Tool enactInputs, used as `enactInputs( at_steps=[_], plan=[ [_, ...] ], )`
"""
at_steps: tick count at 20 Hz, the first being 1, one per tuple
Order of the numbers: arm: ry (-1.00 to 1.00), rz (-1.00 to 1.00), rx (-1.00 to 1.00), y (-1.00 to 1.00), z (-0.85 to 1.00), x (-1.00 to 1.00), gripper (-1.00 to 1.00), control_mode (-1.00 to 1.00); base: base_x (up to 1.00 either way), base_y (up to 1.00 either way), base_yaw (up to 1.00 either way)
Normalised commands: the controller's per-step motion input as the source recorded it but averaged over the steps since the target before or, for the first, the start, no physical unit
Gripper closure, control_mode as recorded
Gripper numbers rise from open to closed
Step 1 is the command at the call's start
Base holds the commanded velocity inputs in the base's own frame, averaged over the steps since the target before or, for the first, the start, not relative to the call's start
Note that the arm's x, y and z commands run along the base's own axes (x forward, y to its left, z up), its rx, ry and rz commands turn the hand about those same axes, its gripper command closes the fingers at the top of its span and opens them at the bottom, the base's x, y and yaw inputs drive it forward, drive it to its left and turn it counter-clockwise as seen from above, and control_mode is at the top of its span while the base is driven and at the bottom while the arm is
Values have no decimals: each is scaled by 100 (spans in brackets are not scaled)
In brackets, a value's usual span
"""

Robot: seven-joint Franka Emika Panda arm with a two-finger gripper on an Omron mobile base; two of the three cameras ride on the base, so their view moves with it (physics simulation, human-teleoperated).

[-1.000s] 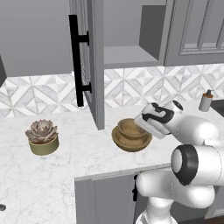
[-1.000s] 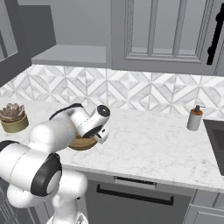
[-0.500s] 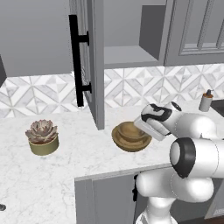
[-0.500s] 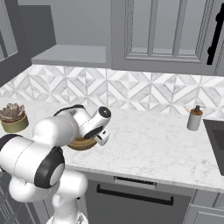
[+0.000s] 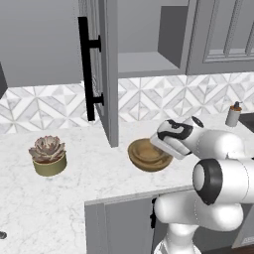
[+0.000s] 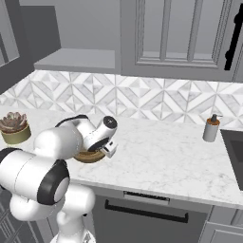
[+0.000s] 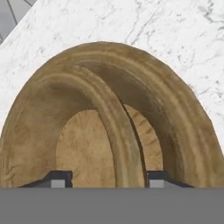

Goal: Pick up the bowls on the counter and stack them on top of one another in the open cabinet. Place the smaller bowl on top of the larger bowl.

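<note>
A white robot arm with dark joints reaches low over a white marble desk [image 5: 74, 198] with faint grey veins. Its end effector [image 7: 105, 178] is at the bowls; in the hand view one dark fingertip [image 7: 57, 178] sits inside the small round light-brown wooden bowl [image 7: 83, 144] and the other just outside its right wall, so the jaws straddle that wall, parted, with a little gap showing on either side. Whether they press on it I cannot tell. The small bowl rests inside the wide, shallow light-brown wooden bowl [image 5: 141, 156] with a thick rim, and both stand on the desk near its front edge, below the wall cabinet. To the left, well apart, stands an olive-green pot holding a pinkish succulent [image 5: 48, 156]. Farther back is a white tiled wall with a diamond pattern, and at the far right of the desk a small beige soap bottle [image 6: 211, 128]. Above, the grey wall cabinet [image 5: 149, 62] stands open, its plain grey shelf bare, its door with a long black bar handle [image 5: 88, 69] swung outward
</note>
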Motion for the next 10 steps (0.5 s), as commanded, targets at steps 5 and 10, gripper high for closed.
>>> enactInputs(
  at_steps=[5,10],
  plan=[
    [0,0,0,0,24,-9,-100,-100,0,0,0],
    [1,0,-3,0,54,0,-100,-100,0,0,0]
  ],
)
